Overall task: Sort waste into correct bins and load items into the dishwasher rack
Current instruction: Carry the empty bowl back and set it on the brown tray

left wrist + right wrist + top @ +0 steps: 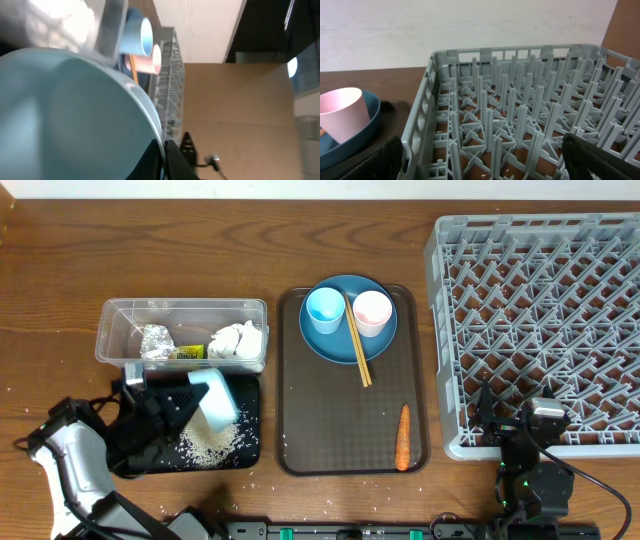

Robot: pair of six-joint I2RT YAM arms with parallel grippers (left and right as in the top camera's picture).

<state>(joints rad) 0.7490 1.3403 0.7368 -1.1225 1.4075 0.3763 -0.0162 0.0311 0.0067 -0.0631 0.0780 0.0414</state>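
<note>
My left gripper (188, 404) (165, 150) is shut on the rim of the pale blue-white bowl (216, 400) (65, 115). The bowl is tipped over the black tray (251, 455), where white rice (205, 444) lies spilled. The clear tub (185, 304) holds a foil scrap (155, 340), a wrapper (187, 352) and tissue (238, 340). On the dark blue plate (340, 348) stand a light blue cup (324, 310) and a pink cup (372, 312), with chopsticks (358, 345) between them. A carrot (403, 437) lies on the brown tray (340, 420). My right gripper (515, 416) (485, 165) stands open at the near edge of the grey rack (550, 310) (520, 100).
A few rice grains are scattered on the black tray. The rack fills the right side up to the table's edge. In the right wrist view the pink cup (342, 120) on the plate (367, 127) shows left of the rack wall.
</note>
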